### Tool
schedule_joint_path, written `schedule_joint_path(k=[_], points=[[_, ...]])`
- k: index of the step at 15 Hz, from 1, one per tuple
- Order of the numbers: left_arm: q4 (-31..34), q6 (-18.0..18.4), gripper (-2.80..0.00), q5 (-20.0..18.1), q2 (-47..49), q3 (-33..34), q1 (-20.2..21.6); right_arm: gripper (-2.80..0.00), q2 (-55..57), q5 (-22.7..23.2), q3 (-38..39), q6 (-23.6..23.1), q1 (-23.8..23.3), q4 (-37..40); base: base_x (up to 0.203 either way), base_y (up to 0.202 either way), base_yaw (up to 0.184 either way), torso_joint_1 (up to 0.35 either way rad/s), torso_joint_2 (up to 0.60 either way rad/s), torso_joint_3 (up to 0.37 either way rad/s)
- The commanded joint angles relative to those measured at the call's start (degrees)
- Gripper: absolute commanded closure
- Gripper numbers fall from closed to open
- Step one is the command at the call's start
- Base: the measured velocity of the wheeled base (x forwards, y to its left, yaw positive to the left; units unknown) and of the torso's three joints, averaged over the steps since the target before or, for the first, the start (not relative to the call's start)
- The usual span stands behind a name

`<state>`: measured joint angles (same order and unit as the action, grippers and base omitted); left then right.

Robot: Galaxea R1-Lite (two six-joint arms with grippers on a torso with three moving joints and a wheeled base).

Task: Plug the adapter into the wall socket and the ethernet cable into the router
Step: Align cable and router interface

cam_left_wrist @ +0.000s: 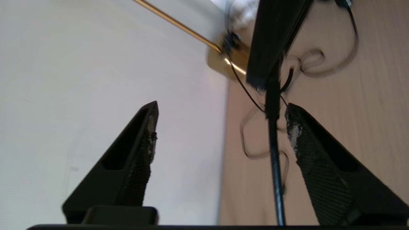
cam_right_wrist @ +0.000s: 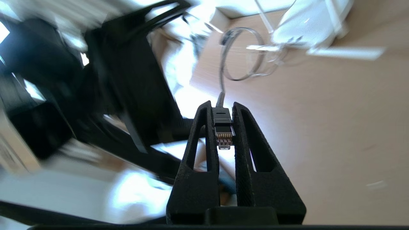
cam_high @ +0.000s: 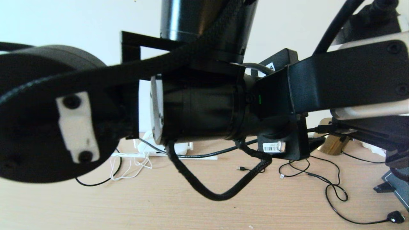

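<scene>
The right hand (cam_right_wrist: 223, 123) is clenched on the connector end of the ethernet cable (cam_right_wrist: 222, 118). Its two black, ribbed, wedge-shaped fingers (cam_right_wrist: 198, 153) press the small black plug from both sides. The plug's clear tip with its row of gold contacts points back toward the wrist camera, and the plug's long axis runs along the line of the fingers. The cable leaves the far side of the fingertips and curls into a loop over the light wooden table (cam_right_wrist: 335, 134). Beyond that loop lies the router (cam_right_wrist: 311, 22), a white rounded box, blurred, with a slim white stick antenna lying flat beside it.

The left hand (cam_left_wrist: 220, 110) is released, its jaws standing wide apart with nothing gripped. Its fingers (cam_left_wrist: 140, 150) are black wedges with worn, rough, whitish-scuffed pads. A thin black rod-like cable (cam_left_wrist: 274, 166) runs lengthwise just inside one finger; whether it touches the pad I cannot tell. Beyond it, thin dark cords loop over the wood grain, and a shiny gold-coloured base with a gold rod (cam_left_wrist: 223, 60) stands against the pale wall.

In the head view the robot's own black arm links fill most of the frame. Below them the router (cam_high: 182, 148) sits near the wall, with a thin white cord (cam_high: 131, 166) tangled beside it.
</scene>
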<state>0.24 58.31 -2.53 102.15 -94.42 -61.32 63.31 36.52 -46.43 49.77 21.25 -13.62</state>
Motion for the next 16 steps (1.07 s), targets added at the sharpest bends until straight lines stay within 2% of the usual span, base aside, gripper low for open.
schedule_joint_path(k=[1, 4, 7, 9, 12, 14, 16], points=[[-3.6, 0.8, -2.8, 0.0, -1.8, 2.8, -0.9, 0.0, -0.2, 0.2, -0.6, 6.7, -0.3, -0.1, 0.0, 0.0, 0.0, 0.0, 0.0, 0.0], [-11.3, 2.0, -2.8, -0.2, -3.0, 8.1, -2.9, 0.0, -0.2, 0.7, -2.0, 15.7, -0.3, 0.2, 0.0, 0.0, 0.0, 0.0, 0.0, 0.0], [-15.1, 2.8, -2.8, -0.5, -6.9, 16.1, -4.9, 0.0, -0.1, 0.9, -2.6, 19.6, -0.3, 1.1, 0.0, 0.0, 0.0, 0.0, 0.0, 0.0], [-19.7, 5.7, -2.8, -1.7, -8.8, 22.3, -5.3, 0.0, -0.2, 1.5, -2.6, 22.8, -0.3, 1.3, 0.0, 0.0, 0.0, 0.0, 0.0, 0.0], [-33.2, 10.2, -2.8, -8.7, -9.3, 28.4, -3.8, 0.0, -0.2, 7.1, -3.5, 29.5, -0.6, 1.3, 0.0, 0.0, 0.0, 0.0, 0.0, 0.0], [-36.3, 12.1, -2.8, -11.8, -8.0, 28.5, -1.9, 0.0, -0.2, 12.6, -4.5, 34.0, -1.7, 1.4, 0.0, 0.0, 0.0, 0.0, 0.0, 0.0], [-40.5, 14.5, -2.8, -15.8, -7.2, 28.7, 0.8, 0.0, -0.3, 14.1, -4.7, 35.5, -1.8, 1.7, 0.0, 0.0, 0.0, 0.0, 0.0, 0.0]])
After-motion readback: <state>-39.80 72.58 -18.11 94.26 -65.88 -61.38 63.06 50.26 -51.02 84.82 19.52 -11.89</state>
